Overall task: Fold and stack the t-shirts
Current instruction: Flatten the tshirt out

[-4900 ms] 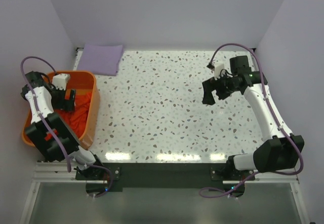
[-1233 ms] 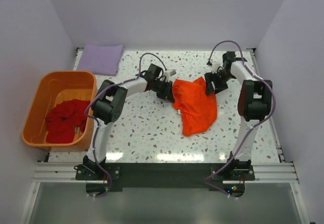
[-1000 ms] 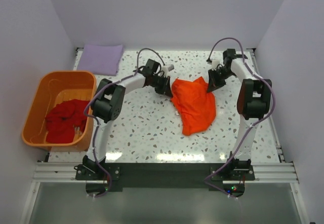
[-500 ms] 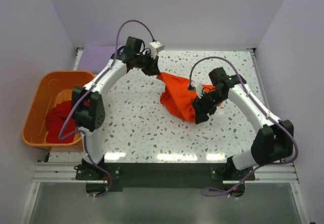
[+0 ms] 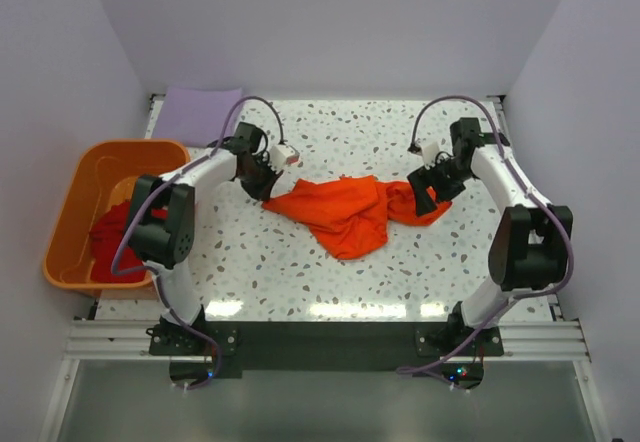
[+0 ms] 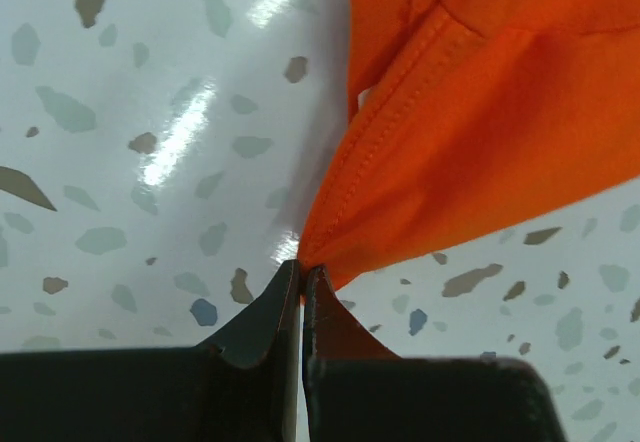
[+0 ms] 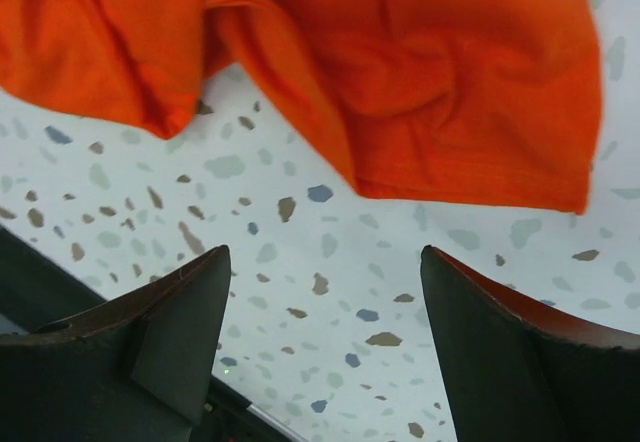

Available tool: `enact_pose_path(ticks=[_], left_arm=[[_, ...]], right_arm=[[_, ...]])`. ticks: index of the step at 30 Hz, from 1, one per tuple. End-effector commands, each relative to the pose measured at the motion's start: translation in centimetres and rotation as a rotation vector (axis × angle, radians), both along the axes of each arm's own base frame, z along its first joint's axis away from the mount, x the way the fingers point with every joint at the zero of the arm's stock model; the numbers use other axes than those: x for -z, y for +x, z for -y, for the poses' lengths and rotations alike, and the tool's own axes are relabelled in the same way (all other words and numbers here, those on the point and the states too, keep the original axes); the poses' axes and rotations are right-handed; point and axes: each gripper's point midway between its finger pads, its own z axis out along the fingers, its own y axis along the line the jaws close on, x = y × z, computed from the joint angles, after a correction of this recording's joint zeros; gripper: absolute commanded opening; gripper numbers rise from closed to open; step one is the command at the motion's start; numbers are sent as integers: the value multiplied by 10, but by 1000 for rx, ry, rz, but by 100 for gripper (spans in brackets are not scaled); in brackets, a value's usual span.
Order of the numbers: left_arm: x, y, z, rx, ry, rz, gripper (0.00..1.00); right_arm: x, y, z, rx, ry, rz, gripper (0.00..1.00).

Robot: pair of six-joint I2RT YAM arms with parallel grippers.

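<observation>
Since half a second ago, the orange t-shirt (image 5: 340, 212) has been drawn out from a hanging bundle into a low strip on the table (image 5: 300, 277), and the right arm has been lowered toward it.

Top view: the shirt is spread well to the right of the orange tub (image 5: 186, 187), with a bunched mass at mid-length. The left gripper (image 5: 268, 184) is at the end nearer the tub; the right gripper (image 5: 428, 194) is at the end farther from it.

Left wrist view: the jaws are seen pressed together on a thin pinch of stitched hem.

Right wrist view: the fingers are spread wide with nothing between them; the cloth lies just beyond the tips, apart from them.

Risk, judged: with only one end held, a further pull would likely drag the whole shirt toward the tub rather than flatten it. The hem pinch is slight and could slip. A regrasp at the overlapped folds could catch two layers.

Containers: the tub holds a crumpled red t-shirt (image 5: 112, 234); nothing else is made out inside. A folded lavender t-shirt (image 5: 200, 114) lies outside, just past its far corner.
</observation>
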Motion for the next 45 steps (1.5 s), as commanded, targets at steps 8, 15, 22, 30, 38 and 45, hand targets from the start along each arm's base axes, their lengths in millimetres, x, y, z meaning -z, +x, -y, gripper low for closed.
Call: enact_pose_path(ticks=[8,15,22,30,38,45], left_arm=[[-16,75,-9,-112,49,123,0],[-15,75,-13,-117,62,124,0],[-14,77,-15,-126,65,121,0],[-26,74,-28,-151,70,139,0],[-49,58,-62,-215,87,204,0],[-31,44,-66,-207,118,160,0]], right_arm=[[25,67,22,81,-124,94,76],[55,58,27,36,-161,17,69],[75,45,39,33,-229,-32,54],[97,60,76,71,-413,-34,0],[29,110,148,252,-540,217,0],[12,117,136,267,-471,192,0]])
